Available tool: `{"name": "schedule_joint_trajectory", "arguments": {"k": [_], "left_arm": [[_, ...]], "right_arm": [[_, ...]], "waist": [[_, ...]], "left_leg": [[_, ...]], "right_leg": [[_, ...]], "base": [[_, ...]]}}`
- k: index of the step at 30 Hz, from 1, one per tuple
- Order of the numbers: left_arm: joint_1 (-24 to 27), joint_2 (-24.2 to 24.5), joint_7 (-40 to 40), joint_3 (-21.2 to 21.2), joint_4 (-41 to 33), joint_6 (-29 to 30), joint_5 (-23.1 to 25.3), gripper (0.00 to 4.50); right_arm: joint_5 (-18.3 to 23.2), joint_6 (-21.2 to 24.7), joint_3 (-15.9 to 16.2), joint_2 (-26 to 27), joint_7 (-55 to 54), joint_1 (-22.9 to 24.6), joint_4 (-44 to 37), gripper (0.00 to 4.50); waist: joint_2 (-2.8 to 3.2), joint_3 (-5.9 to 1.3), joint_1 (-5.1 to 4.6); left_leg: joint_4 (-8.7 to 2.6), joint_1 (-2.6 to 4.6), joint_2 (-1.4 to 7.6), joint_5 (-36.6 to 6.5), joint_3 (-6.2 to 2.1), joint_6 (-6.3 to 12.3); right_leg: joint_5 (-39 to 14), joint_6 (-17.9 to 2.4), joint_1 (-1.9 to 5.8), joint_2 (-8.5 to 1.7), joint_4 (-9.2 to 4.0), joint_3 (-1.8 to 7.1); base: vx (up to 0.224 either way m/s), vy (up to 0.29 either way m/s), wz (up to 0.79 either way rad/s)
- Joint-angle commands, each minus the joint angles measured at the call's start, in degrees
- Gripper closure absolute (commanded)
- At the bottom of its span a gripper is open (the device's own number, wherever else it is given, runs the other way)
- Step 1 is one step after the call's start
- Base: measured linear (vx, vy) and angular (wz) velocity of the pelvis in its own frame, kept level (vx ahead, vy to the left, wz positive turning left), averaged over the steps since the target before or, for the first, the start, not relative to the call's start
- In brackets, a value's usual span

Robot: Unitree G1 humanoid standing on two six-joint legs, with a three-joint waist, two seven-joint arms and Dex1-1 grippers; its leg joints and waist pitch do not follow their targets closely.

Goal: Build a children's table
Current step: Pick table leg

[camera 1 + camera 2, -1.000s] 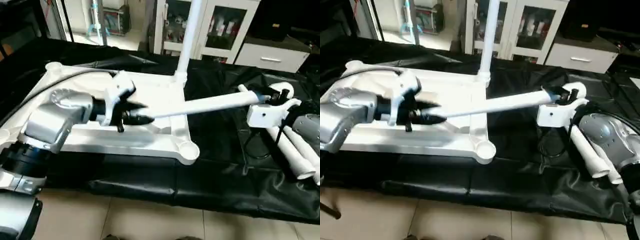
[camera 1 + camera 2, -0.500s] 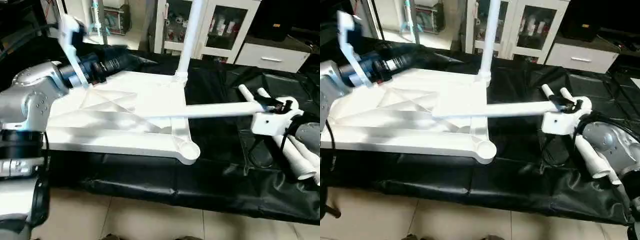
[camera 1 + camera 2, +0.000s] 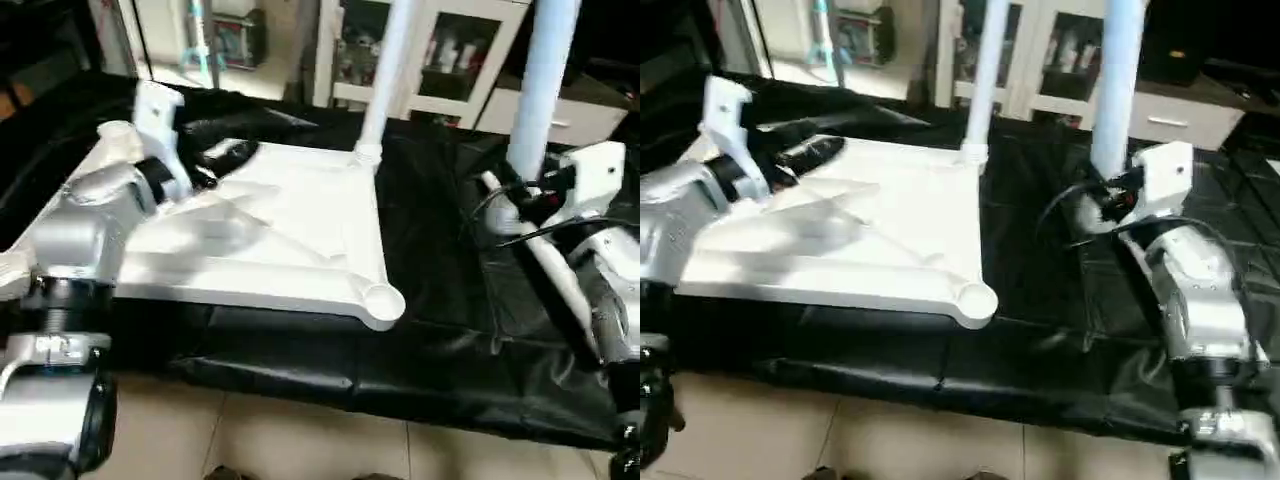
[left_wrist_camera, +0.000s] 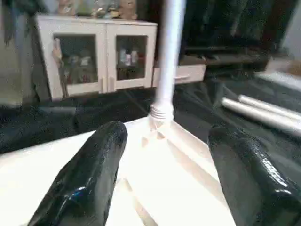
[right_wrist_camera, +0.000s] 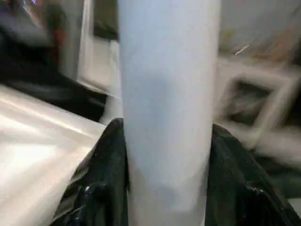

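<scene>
White plastic leg (image 3: 540,70) swings upright in my right gripper (image 3: 522,195), having lain level across the tabletop (image 3: 300,215) a second ago.
Head view: my left gripper (image 3: 215,160) has let go, fingers apart over the top. Right wrist view: fingers (image 5: 101,188) clamp the leg, ready for the near socket (image 3: 378,297).

White tabletop (image 3: 300,225) underside-up, one leg (image 3: 385,75) socketed upright, another (image 3: 540,85) vertical.

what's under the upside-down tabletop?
The tabletop lies ribbed side up on black sheeting, which spreads out past its edges on every side. Whatever is directly beneath the top is covered, so I can't tell.
</scene>
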Motion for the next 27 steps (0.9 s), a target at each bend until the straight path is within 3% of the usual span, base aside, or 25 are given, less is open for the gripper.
{"name": "schedule_joint_trajectory", "arguments": {"k": [1, 2, 3, 4, 5, 6, 7, 9, 10, 11, 14, 15, 22, 27], "left_arm": [[0.2, -1.5, -1.0, -3.8, -2.5, -0.1, 0.7, 1.28], [1.9, -2.6, -2.0, -6.6, -5.5, -1.0, 1.2, 1.28], [3.2, -4.0, -1.9, -8.9, -7.8, -1.9, 1.7, 1.28], [4.7, -5.6, -1.6, -11.4, -9.9, -4.1, 3.5, 1.28], [4.9, -5.8, -1.5, -11.7, -10.1, -4.4, 3.7, 1.28], [5.4, -7.0, -0.7, -12.5, -10.8, -4.9, 4.3, 1.28], [5.4, -7.0, -0.7, -12.5, -10.8, -4.9, 4.3, 1.28], [5.3, -8.3, 0.7, -12.0, -10.8, -5.3, 4.3, 1.28], [5.2, -8.5, 1.0, -11.9, -10.8, -5.4, 4.4, 1.28], [4.5, -9.0, 2.4, -10.9, -10.0, -5.4, 4.7, 1.28], [2.6, -9.7, 4.7, -8.9, -8.2, -5.5, 5.0, 1.28], [1.4, -10.2, 6.0, -7.6, -7.8, -5.0, 4.3, 1.28], [-6.3, -12.8, 10.9, -6.6, -0.6, -5.5, 5.9, 1.28], [-11.1, -16.4, 9.3, -10.4, 2.3, -4.7, 7.8, 1.28]], "right_arm": [[5.2, 3.8, 0.9, 0.3, 1.3, 0.1, -3.5, 2.66], [11.1, 9.5, 1.9, 1.6, 4.2, 1.4, -7.5, 2.66], [14.9, 13.7, 2.7, 2.4, 6.6, 2.1, -9.7, 2.66], [19.9, 21.5, 2.7, 2.7, 9.9, 2.3, -11.4, 2.66], [20.4, 22.3, 2.6, 2.7, 10.2, 2.3, -11.6, 2.66], [23.6, 26.5, 1.7, 2.5, 11.3, 1.6, -11.3, 2.66], [23.6, 26.5, 1.7, 2.5, 11.3, 1.6, -11.3, 2.66], [27.4, 29.5, 0.6, 1.8, 13.2, 0.9, -11.0, 2.66], [28.2, 30.1, 0.4, 1.5, 13.5, 1.1, -11.3, 2.66], [27.5, 29.8, 1.2, 0.3, 14.9, 1.6, -12.3, 2.66], [24.5, 28.2, 2.9, -1.5, 16.3, 2.8, -14.2, 2.66], [24.1, 28.9, 2.9, -1.9, 15.7, 3.2, -15.5, 2.66], [21.3, 30.1, 5.0, -2.6, 16.2, 3.1, -17.2, 2.66], [18.0, 28.2, 7.1, -2.8, 16.8, 2.6, -16.9, 2.66]], "waist": [[0.78, -4.16, 0.23], [0.78, -4.25, 0.24], [1.16, -4.26, 0.76], [0.81, -4.05, 0.71], [0.84, -4.1, 0.82], [0.84, -4.17, 0.98], [0.81, -4.19, 1.19], [0.72, -4.08, 1.2], [0.21, -4.02, 1.21], [-0.05, -3.94, 1.15], [0.07, -4.0, 1.4], [-0.41, -3.94, 1.38], [-0.58, -4.24, 1.53], [-1.11, -4.24, 1.81]], "left_leg": [[-4.53, 1.2, 0.93, -12.0, -0.32, 1.12], [-4.55, 1.32, 0.92, -12.0, -0.25, 0.81], [-4.59, 1.13, 0.98, -11.1, -0.4, 0.73], [-4.75, 0.79, 0.96, -11.3, -0.43, 0.88], [-4.76, 0.85, 0.97, -11.6, -0.46, 1.0], [-4.73, 0.82, 0.98, -11.4, -0.44, 0.7], [-4.67, 0.83, 0.93, -11.2, -0.41, 0.13], [-4.73, 0.76, 0.74, -11.8, -0.42, -0.95], [-4.7, 0.69, 0.71, -12.3, -0.45, -1.18], [-4.74, 0.63, 0.77, -12.3, -0.44, -1.37], [-4.64, 0.67, 0.71, -11.4, -0.5, -1.5], [-4.68, 0.48, 0.67, -10.6, -0.54, -1.52], [-4.36, 0.36, 0.47, -7.5, -0.51, -0.64], [-4.23, 0.11, 0.63, -5.2, -0.48, 0.23]], "right_leg": [[-7.3, -13.7, 2.51, -1.82, -3.44, 0.86], [-7.5, -13.7, 2.43, -1.86, -3.54, 0.87], [-6.3, -13.6, 2.77, -2.02, -3.29, 1.04], [-6.1, -13.5, 2.95, -1.88, -3.48, 1.03], [-6.4, -13.3, 3.05, -1.86, -3.57, 1.03], [-7.4, -12.9, 2.9, -2.04, -3.67, 1.08], [-8.4, -12.6, 2.78, -2.18, -3.76, 1.1], [-11.0, -11.5, 2.66, -2.2, -4.05, 1.13], [-13.0, -10.8, 2.77, -2.26, -4.19, 1.12], [-14.5, -10.0, 2.65, -2.26, -4.43, 1.11], [-15.5, -8.8, 2.52, -2.33, -4.5, 1.12], [-15.8, -8.1, 2.52, -2.33, -4.55, 1.09], [-11.6, -8.7, 2.6, -2.24, -4.13, 1.03], [-7.4, -10.6, 2.95, -2.56, -3.72, 1.0]], "base": [[0.0, 0.0, 0.0], [0.0, 0.0, 0.0], [0.0, 0.0, 0.0], [0.0, 0.0, 0.0], [0.0, 0.0, 0.0], [0.0, 0.0, 0.0], [0.0, 0.0, 0.0], [0.0, 0.0, 0.0], [0.0, 0.0, 0.0], [0.0, 0.0, 0.0], [0.0, 0.0, 0.0], [0.0, 0.0, 0.0], [0.0, 0.0, 0.0], [0.0, 0.0, 0.0]]}}
